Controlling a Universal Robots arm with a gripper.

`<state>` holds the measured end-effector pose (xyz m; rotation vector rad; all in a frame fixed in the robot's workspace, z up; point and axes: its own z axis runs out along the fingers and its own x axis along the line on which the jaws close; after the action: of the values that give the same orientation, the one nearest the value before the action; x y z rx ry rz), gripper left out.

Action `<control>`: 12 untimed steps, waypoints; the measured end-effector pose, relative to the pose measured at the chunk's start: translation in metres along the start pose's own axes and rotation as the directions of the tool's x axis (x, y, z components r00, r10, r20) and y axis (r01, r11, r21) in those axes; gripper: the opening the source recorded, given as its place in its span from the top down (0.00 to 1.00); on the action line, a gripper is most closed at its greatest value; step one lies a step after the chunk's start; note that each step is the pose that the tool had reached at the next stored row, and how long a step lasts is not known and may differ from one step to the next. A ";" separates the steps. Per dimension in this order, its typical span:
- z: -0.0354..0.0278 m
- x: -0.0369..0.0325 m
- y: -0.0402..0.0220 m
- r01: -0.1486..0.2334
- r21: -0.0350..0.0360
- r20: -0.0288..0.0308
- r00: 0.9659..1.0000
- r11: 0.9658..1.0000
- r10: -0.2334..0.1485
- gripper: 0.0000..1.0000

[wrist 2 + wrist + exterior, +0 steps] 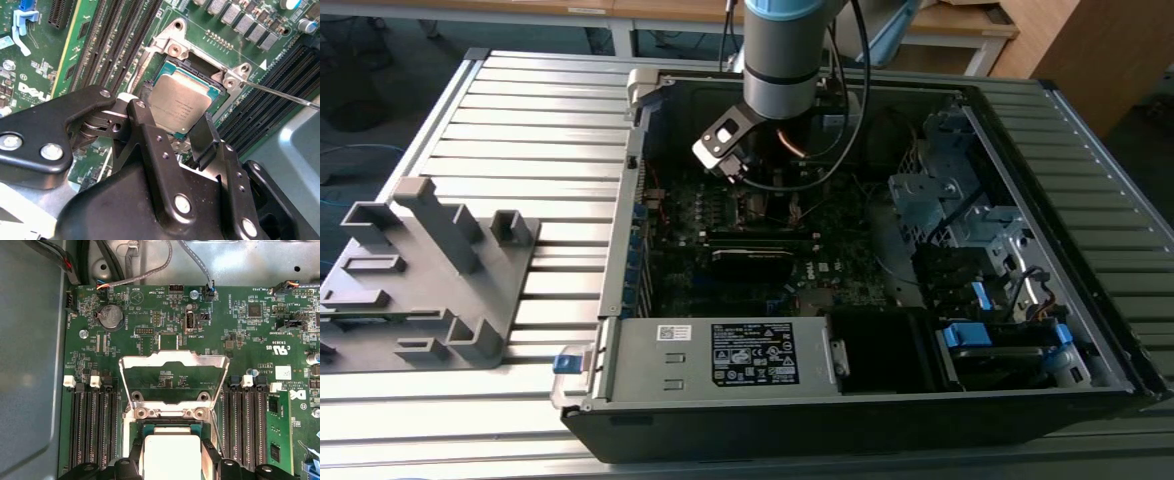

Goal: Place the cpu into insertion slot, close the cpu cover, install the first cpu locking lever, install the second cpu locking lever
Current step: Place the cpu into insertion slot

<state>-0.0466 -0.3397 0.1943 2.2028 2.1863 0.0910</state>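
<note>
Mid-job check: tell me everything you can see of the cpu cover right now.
In the first wrist view the cpu cover is a thin frame of shiny silvery metal with a large central window, and the green board shows through it. It is raised open on its hinged edge, where round fasteners sit in a row. It is not down over the cpu, which lies uncovered just beyond that hinged edge. Apart from the hinge, I see nothing touching the cover.
</note>
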 end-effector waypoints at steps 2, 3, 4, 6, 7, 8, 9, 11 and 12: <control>-0.0001 0.0002 0.0000 0.000 0.000 0.000 1.000 1.000 0.000 0.46; -0.0001 0.0003 0.0000 0.000 0.000 0.000 1.000 1.000 0.000 0.46; 0.0000 0.0004 0.0000 0.000 0.000 0.000 1.000 1.000 0.000 0.46; 0.0006 0.0004 -0.0001 0.000 0.000 0.000 1.000 1.000 0.000 0.46; 0.0010 0.0004 -0.0003 -0.001 0.000 0.000 1.000 1.000 0.001 0.46; 0.0012 0.0004 -0.0004 -0.002 0.000 0.000 1.000 1.000 0.002 0.46; 0.0012 0.0003 -0.0004 -0.002 0.000 0.001 1.000 1.000 0.002 0.46; 0.0013 0.0003 -0.0004 -0.002 0.000 0.001 1.000 1.000 0.002 0.46; 0.0013 0.0003 -0.0004 -0.002 0.000 0.000 1.000 1.000 0.002 0.46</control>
<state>-0.0469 -0.3393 0.1930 2.2050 2.1839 0.0905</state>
